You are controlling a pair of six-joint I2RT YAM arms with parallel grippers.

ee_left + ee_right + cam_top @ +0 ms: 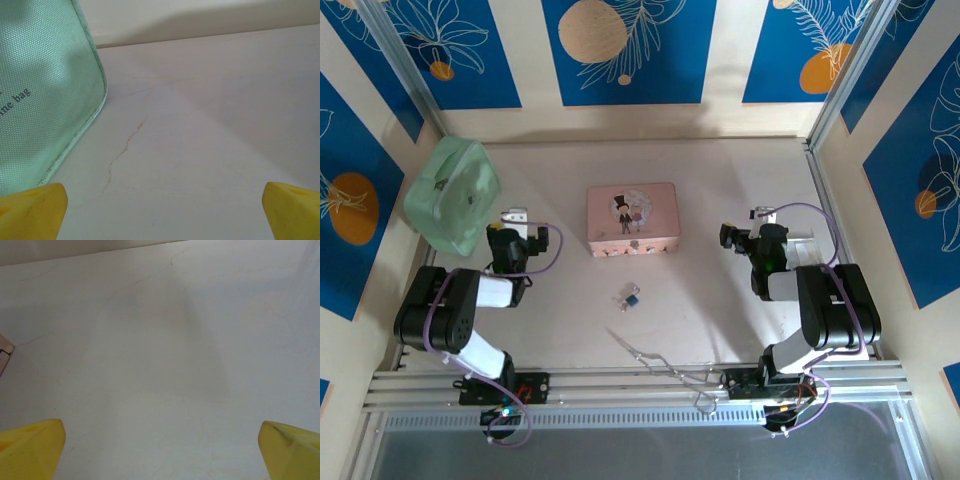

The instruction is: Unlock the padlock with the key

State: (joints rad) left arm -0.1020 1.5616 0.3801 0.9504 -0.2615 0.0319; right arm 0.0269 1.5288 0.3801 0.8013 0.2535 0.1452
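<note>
The padlock [633, 298] is a tiny blue body with a silvery shackle, lying on the pale table in front of the pink box. Small silvery bits touch its left side; I cannot tell whether they are the key. My left gripper [518, 222] hovers left of the box, well away from the padlock. In the left wrist view the left gripper [162, 212] stands open, yellow fingertips [35, 210] wide apart over bare table. My right gripper [752, 225] sits right of the box. It is open too in its wrist view [160, 450], with nothing between the fingertips [290, 447].
A pink picture box [632, 220] stands mid-table; its corner [4, 357] shows at the right wrist view's left edge. A mint-green bag [450, 190] [40, 90] lies at the back left, close to the left gripper. A thin silvery wire-like tool [655, 358] lies near the front edge.
</note>
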